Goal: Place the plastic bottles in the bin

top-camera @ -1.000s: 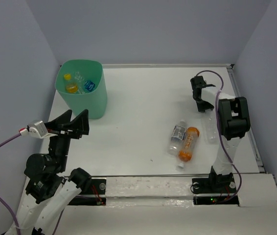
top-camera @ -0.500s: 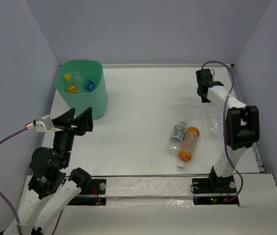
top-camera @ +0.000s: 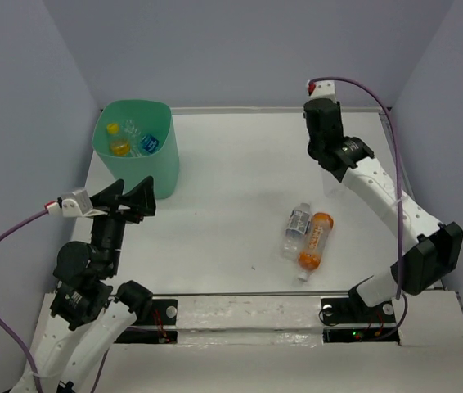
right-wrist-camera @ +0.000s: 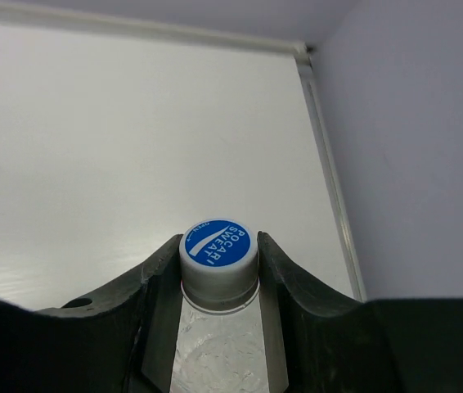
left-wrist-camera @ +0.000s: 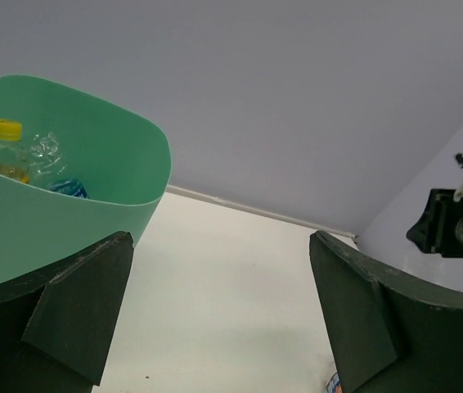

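The right gripper is now clamped on the neck of a clear blue-capped bottle, which a second ago lay on the right side of the table. It has lifted that bottle and swung it towards the far right, still well apart from the mint-green bin at the far left. The left gripper hangs wide open just near of the bin, so I judge this bottle is on its way there, while a grey-labelled bottle and an orange-labelled bottle lie touching near the right arm's base.

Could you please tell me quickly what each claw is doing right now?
Left claw: open, empty.
Right claw: closed on a clear bottle.
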Tool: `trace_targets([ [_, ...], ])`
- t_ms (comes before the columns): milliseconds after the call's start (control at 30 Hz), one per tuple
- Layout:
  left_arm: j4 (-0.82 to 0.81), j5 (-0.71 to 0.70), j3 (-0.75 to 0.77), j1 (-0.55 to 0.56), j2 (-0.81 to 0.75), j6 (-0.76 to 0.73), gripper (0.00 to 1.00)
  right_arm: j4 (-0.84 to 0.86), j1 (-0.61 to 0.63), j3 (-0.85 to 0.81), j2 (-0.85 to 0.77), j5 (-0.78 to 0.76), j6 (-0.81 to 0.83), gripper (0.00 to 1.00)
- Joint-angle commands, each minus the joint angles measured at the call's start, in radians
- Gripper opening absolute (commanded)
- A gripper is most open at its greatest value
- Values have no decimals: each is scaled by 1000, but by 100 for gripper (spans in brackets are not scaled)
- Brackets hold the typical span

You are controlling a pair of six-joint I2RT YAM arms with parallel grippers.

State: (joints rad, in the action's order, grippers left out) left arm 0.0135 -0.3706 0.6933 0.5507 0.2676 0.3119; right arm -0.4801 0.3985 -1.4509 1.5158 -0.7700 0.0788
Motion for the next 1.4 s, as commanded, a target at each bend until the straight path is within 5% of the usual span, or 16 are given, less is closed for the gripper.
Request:
trace_targets([
  [0,-43,-1,3,-29,21,-8,99,170,192,-127,-31,4,35,18],
  [333,-32,-94,3,-112,5,-4,99,445,425,-532,247,437,-166,17],
  [733,-33,-63,0,-113,-4,12,99,748,458,-787,490,735,-350,17],
  [1133,-30,-79,0,-92,-36,12,99,981,467,-835,602,755,-396,17],
  [1367,-35,-74,-2,-83,-28,9,99,1021,467,-1204,937,727,-389,18],
])
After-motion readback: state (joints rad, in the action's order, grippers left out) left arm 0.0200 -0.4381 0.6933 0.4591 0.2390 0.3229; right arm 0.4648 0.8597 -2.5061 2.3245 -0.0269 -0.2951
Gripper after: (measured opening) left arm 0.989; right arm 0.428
